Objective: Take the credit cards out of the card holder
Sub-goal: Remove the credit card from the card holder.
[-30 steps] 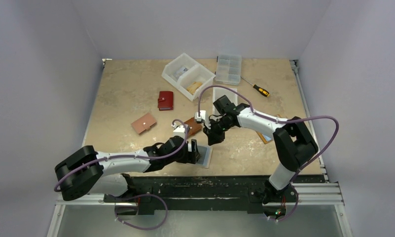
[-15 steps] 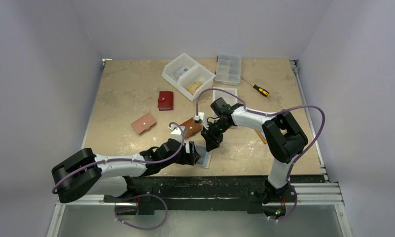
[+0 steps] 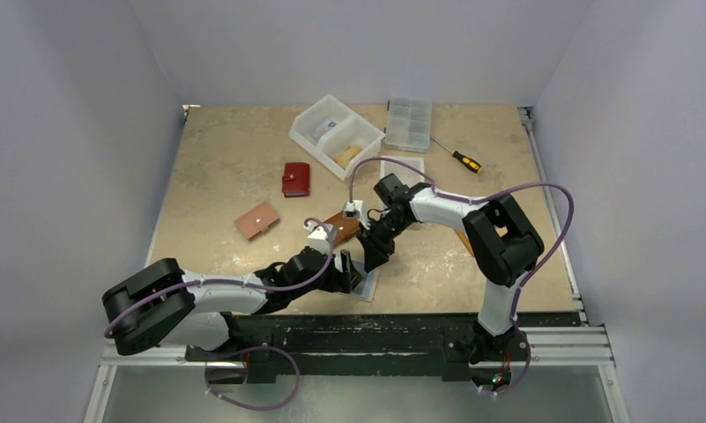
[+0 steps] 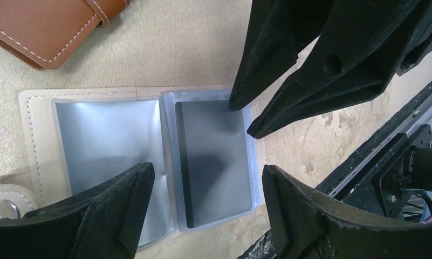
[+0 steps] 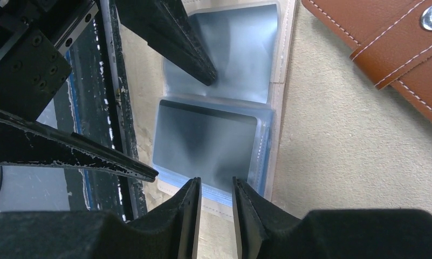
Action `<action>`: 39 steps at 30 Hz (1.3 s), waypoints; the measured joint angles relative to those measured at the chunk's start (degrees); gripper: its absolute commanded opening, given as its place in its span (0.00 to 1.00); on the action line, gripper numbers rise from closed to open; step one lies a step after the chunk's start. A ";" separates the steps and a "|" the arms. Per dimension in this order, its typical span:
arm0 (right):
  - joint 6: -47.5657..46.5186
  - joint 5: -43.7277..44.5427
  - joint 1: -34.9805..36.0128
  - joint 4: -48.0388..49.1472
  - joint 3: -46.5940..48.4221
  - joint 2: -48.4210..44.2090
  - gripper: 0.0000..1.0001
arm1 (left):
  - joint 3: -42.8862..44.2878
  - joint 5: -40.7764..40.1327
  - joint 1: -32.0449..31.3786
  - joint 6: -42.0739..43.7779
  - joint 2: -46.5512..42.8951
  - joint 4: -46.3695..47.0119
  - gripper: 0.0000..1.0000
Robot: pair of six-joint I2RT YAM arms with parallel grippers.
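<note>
Left wrist view: the left pincer (image 4: 205, 174) is wide apart over the open card holder (image 4: 33, 116) on the tabletop (image 4: 176, 48). The right pincer (image 5: 216, 186), only a little apart, has its tips at the edge of a clear pocket (image 4: 250, 162). A black card (image 4: 213, 145) sits inside that pocket.

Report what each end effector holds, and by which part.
Nothing is held. The left end effector is open over the card holder; the right end effector, slightly open, sits at its edge beside the black card.

Soft, even light; white glare on the plastic sleeves (image 4: 95, 129).
</note>
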 measured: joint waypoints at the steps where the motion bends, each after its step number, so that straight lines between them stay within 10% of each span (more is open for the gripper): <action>1: 0.31 -0.13 0.00 0.00 0.04 0.04 0.34 | 0.00 0.02 -0.02 0.00 0.09 0.15 0.79; 39: 2.62 0.87 -0.02 -0.07 0.50 -0.28 0.33 | -2.10 -1.57 -1.14 -0.37 -3.21 -0.59 0.78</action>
